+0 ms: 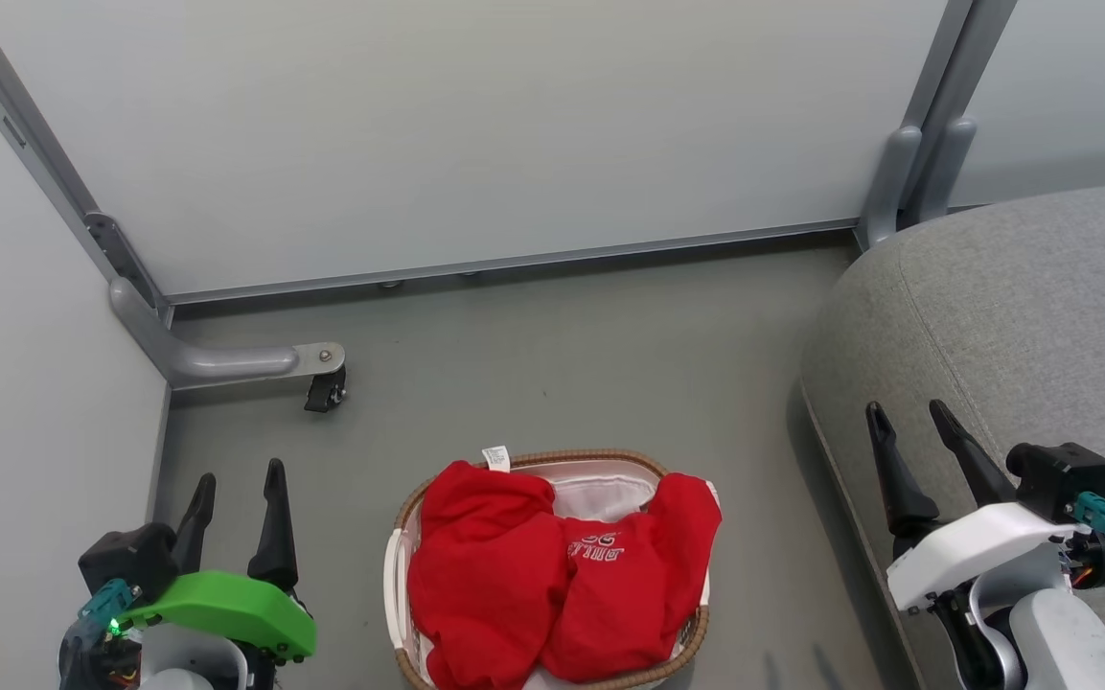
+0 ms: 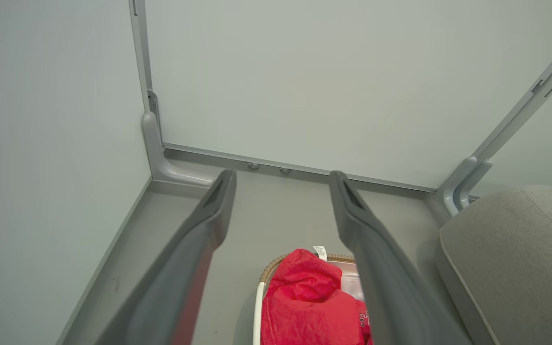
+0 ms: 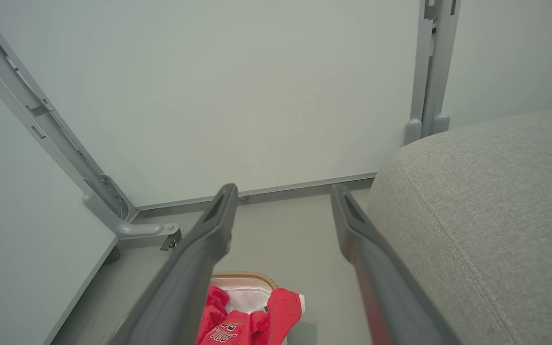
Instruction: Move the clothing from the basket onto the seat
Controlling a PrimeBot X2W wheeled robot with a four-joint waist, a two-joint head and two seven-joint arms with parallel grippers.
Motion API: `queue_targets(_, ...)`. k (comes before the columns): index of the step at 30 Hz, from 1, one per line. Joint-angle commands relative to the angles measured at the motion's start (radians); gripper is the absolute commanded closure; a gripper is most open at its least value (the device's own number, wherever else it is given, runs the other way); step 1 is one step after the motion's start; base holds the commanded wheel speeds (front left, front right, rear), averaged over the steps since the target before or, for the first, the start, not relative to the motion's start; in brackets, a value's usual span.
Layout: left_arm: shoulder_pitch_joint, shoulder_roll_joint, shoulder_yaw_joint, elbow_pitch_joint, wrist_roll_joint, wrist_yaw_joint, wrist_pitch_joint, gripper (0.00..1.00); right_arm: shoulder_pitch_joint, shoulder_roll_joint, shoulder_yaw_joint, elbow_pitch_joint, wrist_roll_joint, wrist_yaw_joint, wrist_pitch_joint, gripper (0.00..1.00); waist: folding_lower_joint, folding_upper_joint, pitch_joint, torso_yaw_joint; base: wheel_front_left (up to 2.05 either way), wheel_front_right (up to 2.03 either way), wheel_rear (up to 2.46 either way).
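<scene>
- The clothing (image 1: 514,585) lay heaped in the basket (image 1: 600,454) on the floor (image 1: 552,335): two red pieces side by side, the right one showing white lettering and draping over the rim.
- The heap ran crosswise in the head view, from the robot's left to its right (the near end of the basket was cut off by the picture's edge).
- The left gripper (image 1: 240,474) hung to the left of the basket, fingers spread wide and holding nothing.
- The right gripper (image 1: 907,410) was likewise spread and empty, in front of the near edge of the seat (image 1: 1022,316).
- The clothing sat between the two grippers, lower and inboard of both. Each would have to come down and toward the middle to reach it.
- The left gripper looked slightly nearer the basket, though heights were hard to judge.
- The seat rose just to the right of the basket, so the right arm probably had the shorter carry once a garment was pinched.
</scene>
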Motion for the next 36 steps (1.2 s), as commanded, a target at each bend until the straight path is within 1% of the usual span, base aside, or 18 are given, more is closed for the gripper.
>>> queue_targets(1,-0.018,0.004,0.002,-0.002,0.029,-0.004,-0.011,0.0,-0.019,-0.008,0.002,-0.002,-0.029,0.0,-0.011,0.0,0.0,0.0,0.0,0.0,0.0,0.0,0.0)
queue_targets(19,-0.009,-0.003,0.001,0.006,0.161,-0.005,-0.049,0.0,-0.019,-0.003,-0.001,0.02,-0.163,0.0,-0.049,0.0,0.0,0.0,-0.001,0.007,0.0,0.0,0.0)
queue_targets(27,-0.002,-0.008,-0.004,0.0,0.192,-0.005,-0.064,0.0,-0.023,-0.006,0.01,0.023,-0.219,0.0,-0.064,0.0,0.0,0.0,0.008,0.004,0.0,0.0,0.0)
queue_targets(32,-0.029,-0.011,-0.012,0.001,0.212,-0.006,-0.073,0.0,-0.051,-0.008,0.014,0.004,-0.257,0.0,-0.073,0.0,0.0,0.0,0.054,-0.007,0.0,0.0,0.0)
queue_targets(36,-0.058,-0.014,-0.029,0.009,0.223,-0.006,-0.081,0.0,-0.083,0.004,0.01,-0.023,-0.287,0.0,-0.081,0.0,0.0,0.0,0.114,-0.025,0.0,0.0,0.0)
